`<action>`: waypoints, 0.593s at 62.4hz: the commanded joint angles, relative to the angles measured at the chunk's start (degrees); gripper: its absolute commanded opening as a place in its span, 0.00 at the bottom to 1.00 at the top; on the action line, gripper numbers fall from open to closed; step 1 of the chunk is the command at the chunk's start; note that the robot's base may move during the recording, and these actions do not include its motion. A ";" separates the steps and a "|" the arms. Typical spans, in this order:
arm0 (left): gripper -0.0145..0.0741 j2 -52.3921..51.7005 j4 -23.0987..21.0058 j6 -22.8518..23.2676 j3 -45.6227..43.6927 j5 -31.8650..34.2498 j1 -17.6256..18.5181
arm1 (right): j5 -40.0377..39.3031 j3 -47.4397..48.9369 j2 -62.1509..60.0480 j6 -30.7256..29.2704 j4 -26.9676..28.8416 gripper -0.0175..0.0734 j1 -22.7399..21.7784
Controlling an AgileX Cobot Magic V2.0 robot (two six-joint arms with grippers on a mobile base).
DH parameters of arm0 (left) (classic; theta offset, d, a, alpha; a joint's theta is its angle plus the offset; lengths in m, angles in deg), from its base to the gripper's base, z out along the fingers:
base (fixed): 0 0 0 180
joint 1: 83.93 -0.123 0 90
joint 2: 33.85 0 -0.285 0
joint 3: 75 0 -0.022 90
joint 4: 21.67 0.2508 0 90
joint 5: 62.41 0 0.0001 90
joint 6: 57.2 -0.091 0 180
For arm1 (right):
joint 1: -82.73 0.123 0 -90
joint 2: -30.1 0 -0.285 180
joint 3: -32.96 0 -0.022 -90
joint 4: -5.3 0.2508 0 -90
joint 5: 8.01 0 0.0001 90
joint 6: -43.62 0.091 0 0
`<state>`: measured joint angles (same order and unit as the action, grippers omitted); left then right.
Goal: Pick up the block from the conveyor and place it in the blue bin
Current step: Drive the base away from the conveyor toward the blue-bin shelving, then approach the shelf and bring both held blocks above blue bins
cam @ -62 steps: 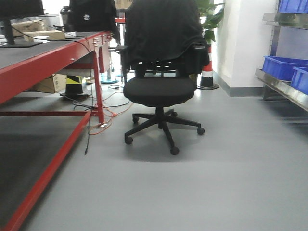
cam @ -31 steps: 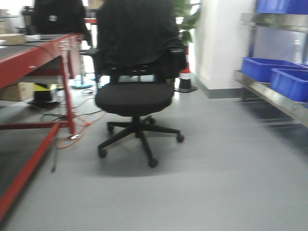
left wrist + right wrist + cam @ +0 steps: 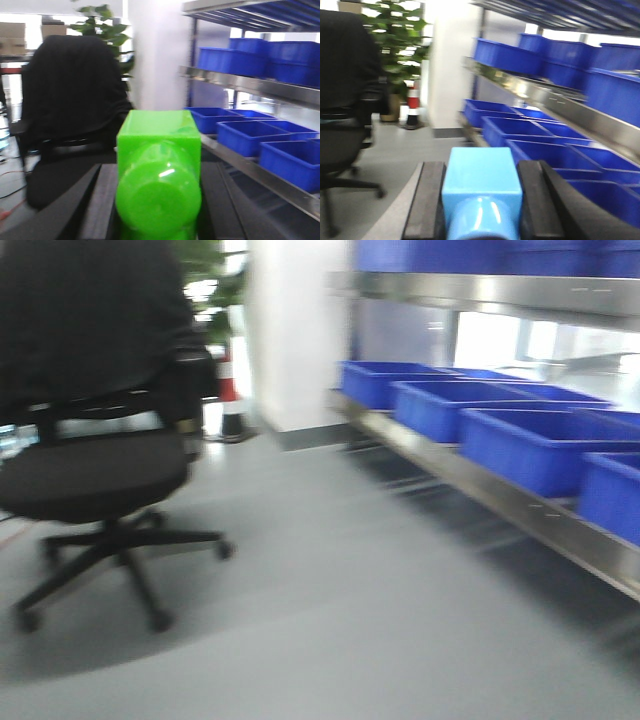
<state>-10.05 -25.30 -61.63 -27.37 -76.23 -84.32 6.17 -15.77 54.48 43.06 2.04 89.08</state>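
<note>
Grey floor (image 3: 380, 630), blue bins (image 3: 520, 445) (blurred); left pincer (image 3: 159, 172) around green block (image 3: 159, 145), right pincer (image 3: 482, 167) around cyan block (image 3: 481, 182).

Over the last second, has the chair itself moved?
No. The chair still sits just left of the cone; both slid left in frame together, so the view swung right toward the bins.

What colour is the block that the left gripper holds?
Bright green. The block in the left gripper shows best in the left wrist view.
</note>
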 commanded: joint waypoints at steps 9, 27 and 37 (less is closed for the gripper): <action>0.04 -0.21 -0.12 0.14 -0.11 1.07 0.45 | -1.34 0.24 -0.25 -0.17 -0.40 0.01 0.11; 0.04 -0.19 -0.12 0.14 -0.11 1.18 0.39 | -1.34 0.24 -0.25 -0.17 -0.40 0.01 0.11; 0.04 -0.19 -0.12 0.14 -0.11 1.18 0.39 | -1.34 0.24 -0.25 -0.17 -0.40 0.01 0.11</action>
<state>-10.05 -25.30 -61.63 -27.37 -76.23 -84.32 6.17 -15.77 54.48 43.06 2.04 89.08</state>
